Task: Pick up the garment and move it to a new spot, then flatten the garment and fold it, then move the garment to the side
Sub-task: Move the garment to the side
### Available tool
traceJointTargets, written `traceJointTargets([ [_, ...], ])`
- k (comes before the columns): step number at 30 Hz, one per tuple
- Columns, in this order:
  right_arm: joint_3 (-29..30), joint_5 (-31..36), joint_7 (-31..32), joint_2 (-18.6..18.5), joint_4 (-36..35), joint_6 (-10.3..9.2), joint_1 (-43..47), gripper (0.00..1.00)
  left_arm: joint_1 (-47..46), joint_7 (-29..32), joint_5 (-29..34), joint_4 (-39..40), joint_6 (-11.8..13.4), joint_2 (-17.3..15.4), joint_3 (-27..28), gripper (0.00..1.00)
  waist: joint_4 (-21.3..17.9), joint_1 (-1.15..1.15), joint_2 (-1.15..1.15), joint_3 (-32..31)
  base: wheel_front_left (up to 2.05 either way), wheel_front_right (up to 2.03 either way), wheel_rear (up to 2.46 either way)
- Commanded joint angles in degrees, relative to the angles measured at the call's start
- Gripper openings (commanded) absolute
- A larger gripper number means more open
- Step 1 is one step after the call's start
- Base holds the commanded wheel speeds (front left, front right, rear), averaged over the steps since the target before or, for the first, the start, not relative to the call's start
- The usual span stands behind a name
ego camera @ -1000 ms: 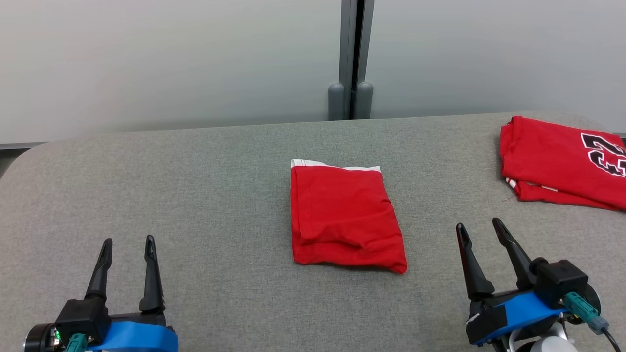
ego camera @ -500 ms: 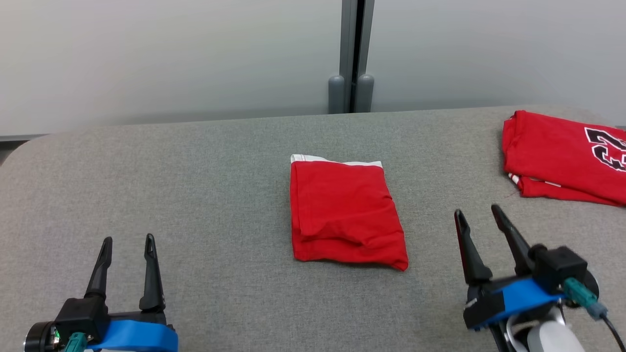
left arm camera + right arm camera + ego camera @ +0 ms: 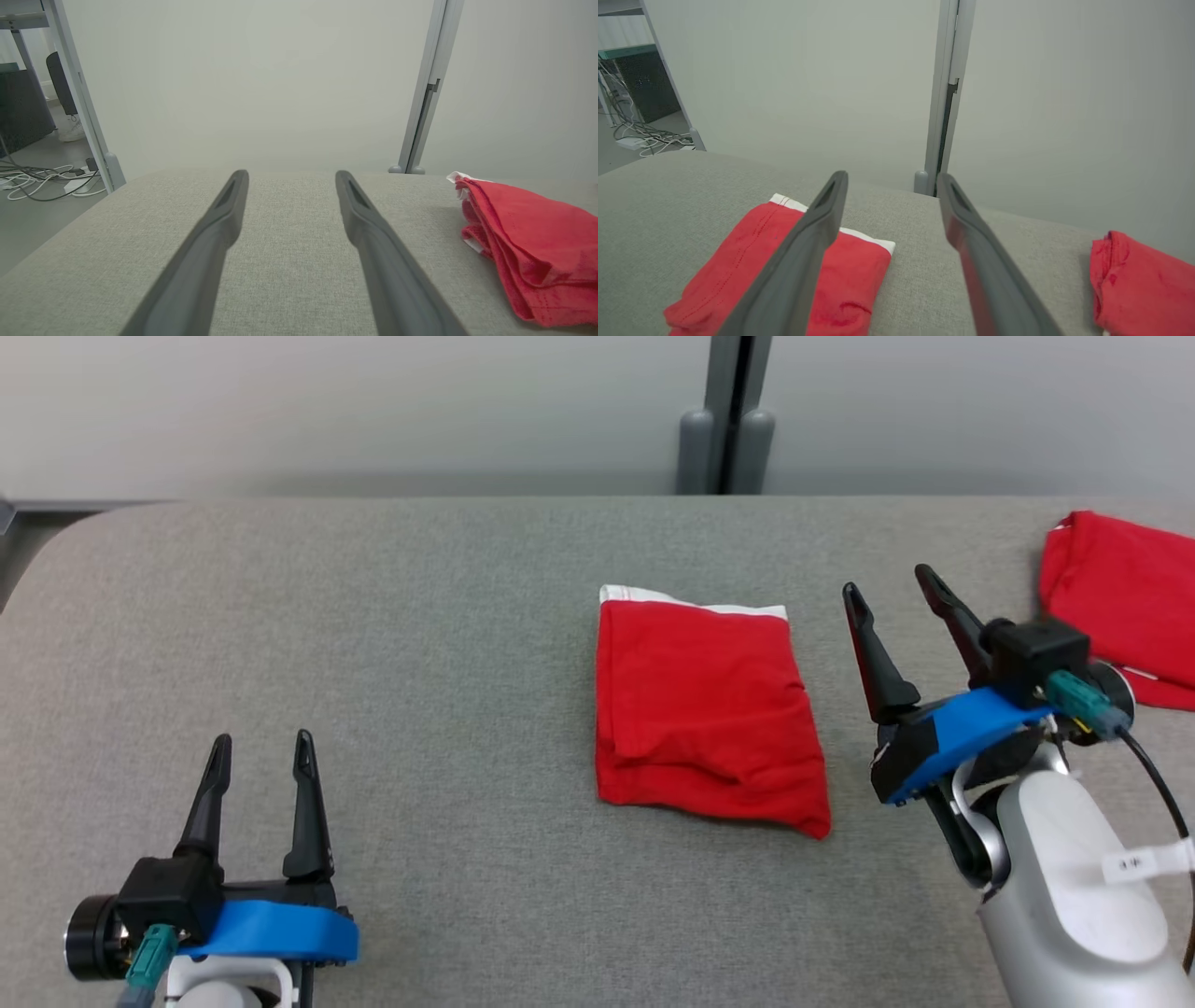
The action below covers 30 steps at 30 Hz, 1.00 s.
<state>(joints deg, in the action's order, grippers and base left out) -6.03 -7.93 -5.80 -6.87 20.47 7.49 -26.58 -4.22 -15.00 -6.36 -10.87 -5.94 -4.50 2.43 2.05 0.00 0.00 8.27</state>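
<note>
A folded red garment (image 3: pixel 705 709) with a white band along its far edge lies in the middle of the grey table (image 3: pixel 420 644). It also shows at the right of the left wrist view (image 3: pixel 528 252) and at the lower left of the right wrist view (image 3: pixel 784 261). My right gripper (image 3: pixel 887 583) hovers open just right of the garment, fingers pointing away, nothing between them. My left gripper (image 3: pixel 261 751) stands open near the front left of the table, well apart from the garment.
A second folded red garment (image 3: pixel 1120 588) lies at the table's far right, seen also in the right wrist view (image 3: pixel 1143 284). A pale wall with a grey post (image 3: pixel 726 420) stands behind the table. Cables (image 3: pixel 42 179) lie on the floor beyond the table's left edge.
The head camera has turned, shifting the whole picture. My right gripper has moved forward and now stands beside the garment's right edge, still open. The left gripper holds its place.
</note>
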Motion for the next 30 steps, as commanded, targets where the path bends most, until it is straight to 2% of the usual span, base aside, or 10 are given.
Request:
traceJointTargets([
  [1,-0.75,0.22,0.97,-0.85,2.74,0.01,-2.37,1.00,-1.46,-0.25,-0.38,-0.18,-0.18,0.14,-0.35,1.00,1.81,0.00,0.00,1.99,0.00,0.00,0.00],
  [13,-3.68,-2.10,4.24,-1.28,21.14,0.01,-7.70,1.00,-4.40,-0.25,-1.15,-1.09,-0.46,0.90,-1.11,1.00,5.43,0.00,0.00,5.84,0.00,0.00,0.00],
  [20,-3.98,-3.20,3.94,-1.90,28.38,0.01,-7.83,1.00,-4.67,-0.25,-1.39,-1.23,-0.56,1.20,-1.67,1.00,6.29,0.00,0.00,6.47,0.00,0.00,0.00],
  [26,-6.26,-3.78,3.91,-0.24,33.18,0.01,-8.65,1.00,-5.17,-0.25,-1.54,-1.63,-0.63,1.41,-1.93,1.00,6.40,0.00,0.00,6.84,0.00,0.00,0.00],
  [27,-6.74,-4.34,3.62,0.26,33.57,0.02,-8.75,0.69,-5.23,-0.25,-1.55,-1.69,-0.66,1.43,-1.96,1.00,6.42,0.00,0.00,6.83,0.00,0.00,0.00],
  [28,-6.74,-4.34,3.62,0.26,33.57,0.02,-8.75,0.69,-5.23,-0.25,-1.55,-1.69,-0.66,1.43,-1.96,1.00,6.42,0.00,0.00,6.83,0.00,0.00,0.00],
  [29,-7.28,-4.79,3.46,0.40,34.01,0.08,-9.04,0.38,-5.23,-0.25,-1.59,-1.73,-0.70,1.45,-1.97,1.00,6.39,0.00,0.00,6.81,0.00,0.00,0.00],
  [30,-7.94,-5.19,3.21,0.40,34.33,0.08,-9.32,0.00,-5.21,-0.25,-1.62,-1.79,-0.72,1.47,-1.93,1.00,6.30,0.00,0.00,6.76,0.00,0.00,0.00],
])
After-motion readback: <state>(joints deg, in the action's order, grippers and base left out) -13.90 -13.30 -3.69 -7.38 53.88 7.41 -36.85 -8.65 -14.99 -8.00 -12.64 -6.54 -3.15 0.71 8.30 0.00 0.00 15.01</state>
